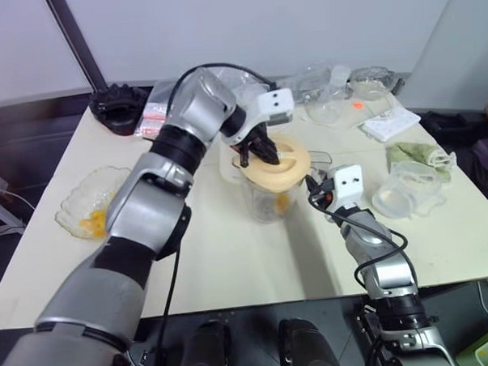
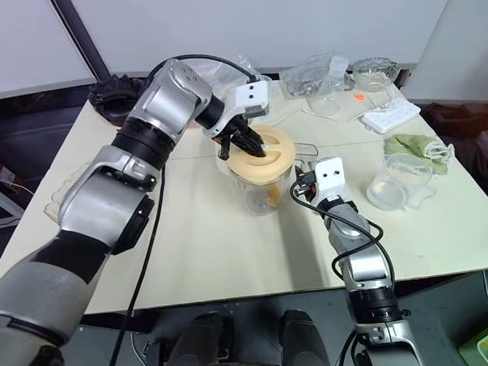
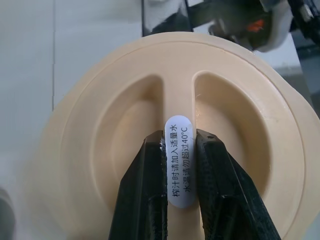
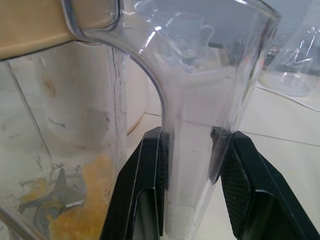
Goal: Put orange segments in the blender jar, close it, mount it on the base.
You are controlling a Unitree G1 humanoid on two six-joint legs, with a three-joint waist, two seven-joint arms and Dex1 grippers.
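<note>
Near the middle of the table [image 1: 231, 264] stands the blender jar [image 2: 262, 192], orange segments [image 4: 85, 200] already lying around the blade at its bottom. The left gripper [image 3: 180, 195] pinches the raised centre ridge of the pale orange lid [image 3: 175, 125], which sits on the jar's rim. The right gripper [image 4: 192, 170] has its fingers clamped on the jar's clear side handle [image 4: 195, 150], steadying it.

The lid may be only resting, not seated: pressing it off-centre could tilt it or tip the jar against the right grip. That handle is smooth plastic, so a twist from the lid could make it slip between the pads. I cannot make out the white base, so mounting looks some way off. A wavy glass bowl [image 1: 87, 208] with leftover fruit sits well apart, toward the robot's left.
</note>
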